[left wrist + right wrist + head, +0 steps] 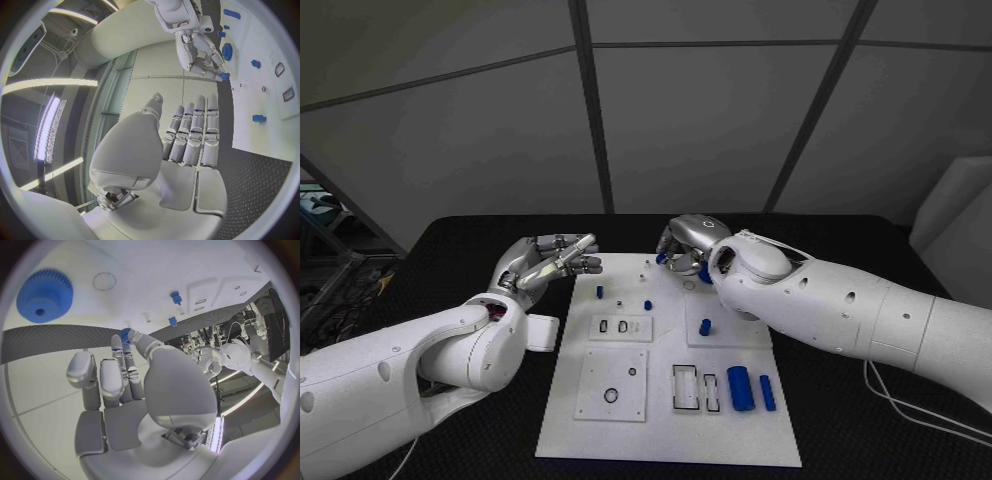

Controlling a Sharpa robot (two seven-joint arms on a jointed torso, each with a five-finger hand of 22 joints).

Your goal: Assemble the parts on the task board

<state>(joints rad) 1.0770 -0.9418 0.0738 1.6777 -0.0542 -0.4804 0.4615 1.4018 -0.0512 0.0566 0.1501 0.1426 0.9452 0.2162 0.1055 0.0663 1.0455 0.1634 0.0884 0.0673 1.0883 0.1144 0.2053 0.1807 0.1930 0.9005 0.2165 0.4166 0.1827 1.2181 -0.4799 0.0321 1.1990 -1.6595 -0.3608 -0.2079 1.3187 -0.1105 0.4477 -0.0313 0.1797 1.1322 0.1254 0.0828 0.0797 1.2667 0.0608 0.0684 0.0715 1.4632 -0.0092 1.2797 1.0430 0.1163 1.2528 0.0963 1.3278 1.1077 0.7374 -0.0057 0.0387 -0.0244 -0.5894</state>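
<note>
task board [733, 420], black table [473, 255], grey panelled wall [689, 110]

Nothing readable anywhere, honestly. The flat white rectangular task board [668, 410] has no lettering, numbers or logos on it, and the small blue plastic parts carry no markings either.
</note>
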